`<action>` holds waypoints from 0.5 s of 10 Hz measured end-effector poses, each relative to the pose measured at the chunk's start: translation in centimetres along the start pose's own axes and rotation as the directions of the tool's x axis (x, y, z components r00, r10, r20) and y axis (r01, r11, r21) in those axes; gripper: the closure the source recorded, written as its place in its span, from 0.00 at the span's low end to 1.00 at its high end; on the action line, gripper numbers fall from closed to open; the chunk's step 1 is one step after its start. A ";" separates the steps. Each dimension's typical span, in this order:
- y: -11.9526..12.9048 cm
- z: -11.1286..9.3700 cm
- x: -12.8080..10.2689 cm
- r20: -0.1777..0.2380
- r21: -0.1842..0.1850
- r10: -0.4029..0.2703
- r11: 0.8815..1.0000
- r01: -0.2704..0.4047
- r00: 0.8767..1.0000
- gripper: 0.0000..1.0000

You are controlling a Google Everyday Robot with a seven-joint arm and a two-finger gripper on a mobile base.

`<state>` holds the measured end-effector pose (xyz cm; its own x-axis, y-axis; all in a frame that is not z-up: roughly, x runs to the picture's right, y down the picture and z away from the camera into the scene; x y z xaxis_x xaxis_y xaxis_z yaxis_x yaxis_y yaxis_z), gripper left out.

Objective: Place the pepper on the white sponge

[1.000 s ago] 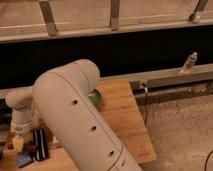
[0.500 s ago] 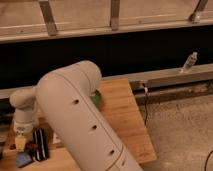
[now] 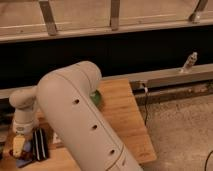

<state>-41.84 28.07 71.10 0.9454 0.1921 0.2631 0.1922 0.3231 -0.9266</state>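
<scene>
Camera view: pincer low at table's left; pepper hidden.

wooden table bears striped block, green object; hand low at left.

Warm, dim light falls from above; the gripper, over the bench's left edge, sits in soft blur, with deep shadow behind the bench.

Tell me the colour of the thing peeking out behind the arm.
Green, seen in the camera view, on the wooden table. The gripper hangs at far left.
</scene>
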 end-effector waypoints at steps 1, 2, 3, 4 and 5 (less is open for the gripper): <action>0.2 -0.3 0.0 0.007 0.010 -0.005 1.000 0.005 1.000 0.30; 0.5 -1.2 -0.2 0.019 0.042 -0.011 0.999 0.011 1.000 0.30; 1.0 -2.2 -0.2 0.021 0.075 -0.010 0.997 0.009 1.000 0.30; 1.8 -4.2 -0.2 0.024 0.156 0.001 0.988 -0.004 1.000 0.30; 2.3 -5.7 -0.3 0.028 0.219 0.008 0.976 -0.014 1.000 0.30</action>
